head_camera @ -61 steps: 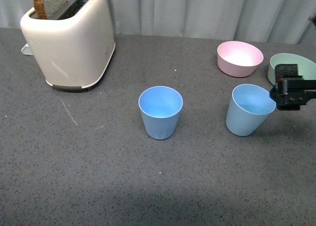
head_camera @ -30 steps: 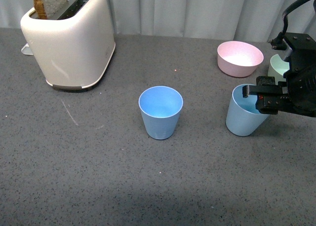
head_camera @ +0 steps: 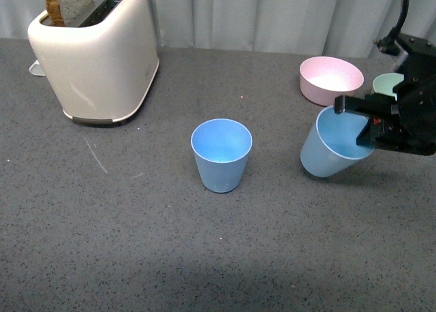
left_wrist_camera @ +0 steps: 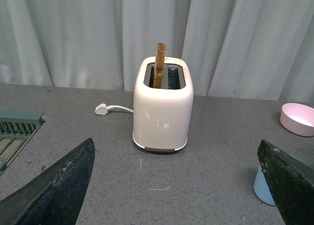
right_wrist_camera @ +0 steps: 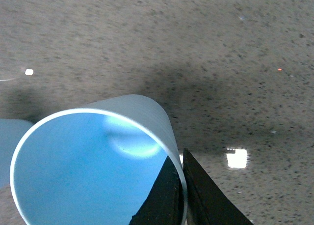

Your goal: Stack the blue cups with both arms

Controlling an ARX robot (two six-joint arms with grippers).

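Note:
One blue cup (head_camera: 221, 154) stands upright in the middle of the grey table. My right gripper (head_camera: 371, 129) is shut on the rim of the second blue cup (head_camera: 328, 150), which hangs tilted and lifted just off the table at the right. In the right wrist view my right gripper (right_wrist_camera: 180, 185) pinches the cup's wall (right_wrist_camera: 88, 171) between its jaws, one inside and one outside. My left gripper (left_wrist_camera: 176, 185) is open and empty, out of the front view; the middle cup (left_wrist_camera: 263, 185) peeks out beside its finger.
A cream toaster (head_camera: 95, 50) with a slice of bread stands at the back left. A pink bowl (head_camera: 331, 80) and a green bowl (head_camera: 388, 84) sit at the back right, behind my right arm. A white plug (left_wrist_camera: 101, 108) lies behind the toaster.
My right gripper has closed on the right cup's rim, then lifted and tilted it, carrying it slightly left toward the middle cup.

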